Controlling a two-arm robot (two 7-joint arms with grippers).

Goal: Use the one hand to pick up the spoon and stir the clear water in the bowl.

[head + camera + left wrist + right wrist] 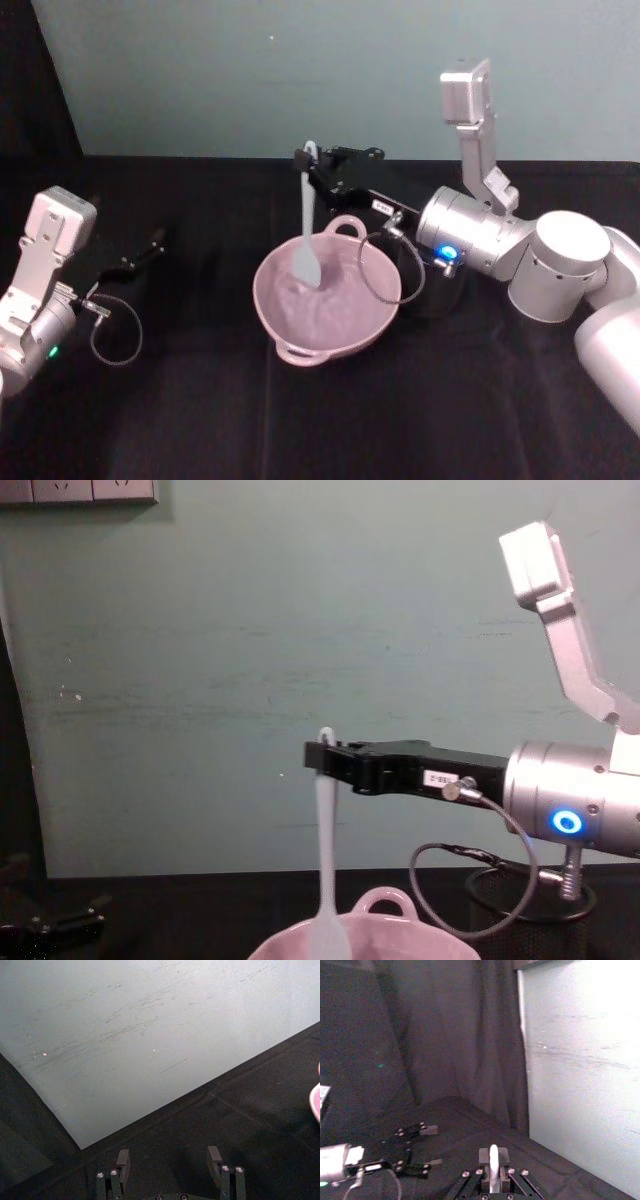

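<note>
The pale pink bowl [290,318] sits mid-table, with a loop handle at its far rim; its top also shows in the chest view [395,912]. The clear water [335,310] shows as a faint sheen inside it. The white spoon [306,240] hangs upright, blade down inside the bowl. My right gripper [304,160] is shut on the spoon's handle top, also in the chest view [318,760], with the spoon [326,870] hanging below. The right wrist view shows the spoon's handle [493,1162] pinched between the jaws. My left gripper [157,240] rests open at the table's left, fingers [123,1162] apart.
A black wire-mesh cup [440,288] stands just right of the bowl, under my right wrist; it shows in the chest view [520,915] too. A black cloth [200,420] covers the table. A pale wall [250,70] rises behind it.
</note>
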